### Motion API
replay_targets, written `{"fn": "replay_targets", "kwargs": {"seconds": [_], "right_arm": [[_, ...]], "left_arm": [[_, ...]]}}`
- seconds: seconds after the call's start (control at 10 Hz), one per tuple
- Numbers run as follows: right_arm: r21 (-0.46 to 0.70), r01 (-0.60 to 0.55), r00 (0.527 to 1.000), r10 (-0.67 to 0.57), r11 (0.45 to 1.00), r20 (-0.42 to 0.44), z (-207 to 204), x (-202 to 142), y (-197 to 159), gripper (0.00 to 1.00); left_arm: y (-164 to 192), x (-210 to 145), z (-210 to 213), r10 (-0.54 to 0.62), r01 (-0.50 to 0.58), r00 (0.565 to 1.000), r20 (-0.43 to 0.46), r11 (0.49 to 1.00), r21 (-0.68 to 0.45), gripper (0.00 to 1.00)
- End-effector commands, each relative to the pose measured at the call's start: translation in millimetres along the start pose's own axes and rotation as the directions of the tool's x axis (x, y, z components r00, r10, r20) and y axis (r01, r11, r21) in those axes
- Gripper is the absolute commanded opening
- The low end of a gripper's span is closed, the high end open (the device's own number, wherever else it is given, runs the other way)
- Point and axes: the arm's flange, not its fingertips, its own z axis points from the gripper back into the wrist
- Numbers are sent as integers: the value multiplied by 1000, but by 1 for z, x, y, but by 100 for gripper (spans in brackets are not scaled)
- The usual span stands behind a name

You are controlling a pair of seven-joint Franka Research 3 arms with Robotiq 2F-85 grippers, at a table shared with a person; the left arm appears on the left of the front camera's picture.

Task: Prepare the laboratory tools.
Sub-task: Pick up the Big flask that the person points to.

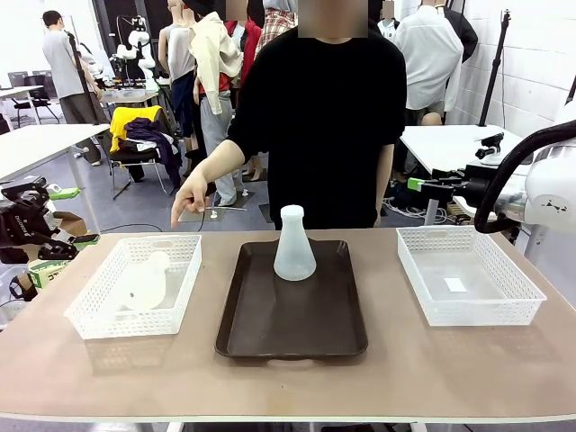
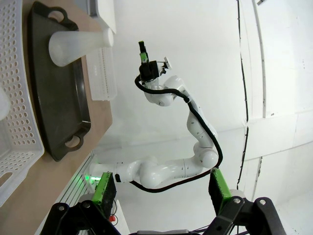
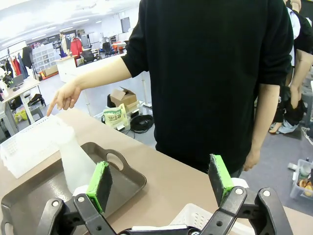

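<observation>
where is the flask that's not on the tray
In the front view, the tipped flask lies inside the left white basket, beside the brown tray holding the upright flask.

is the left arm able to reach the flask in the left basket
Probably yes: the left gripper hangs open beside the basket, the flask lies uncovered, and the person's hand is beyond the far rim.

left pincer [image 2: 161, 190] spread wide, flask [image 2: 78, 44] on tray [image 2: 58, 117], basket [image 2: 14, 98] beside
</observation>
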Motion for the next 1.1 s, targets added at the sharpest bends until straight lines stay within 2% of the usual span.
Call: {"fn": "replay_targets", "kwargs": {"seconds": [0.0,0.1,0.3,0.6,0.7,0.8,0.9,1.0], "right_arm": [[8,0,1000,0,1000,-14,-1,2,-1,100],[8,0,1000,0,1000,-14,-1,2,-1,100],[8,0,1000,0,1000,-14,-1,2,-1,100],[8,0,1000,0,1000,-14,-1,2,-1,100],[8,0,1000,0,1000,-14,-1,2,-1,100],[8,0,1000,0,1000,-14,-1,2,-1,100],[8,0,1000,0,1000,-14,-1,2,-1,100],[8,0,1000,0,1000,-14,-1,2,-1,100]], "left_arm": [[-2,0,0,-7,7,1000,6,1000,7,100],[0,0,0,0,0,1000,0,1000,0,100],[-25,0,-13,-93,88,996,17,976,200,100],[-69,8,-27,-146,119,989,25,887,447,100],[-81,12,-33,-128,87,991,35,828,554,100],[-84,20,-41,-88,54,996,18,744,666,100],[-83,28,-49,-86,44,996,15,640,767,100],[-78,40,-61,-34,21,999,-4,518,855,100]]}}
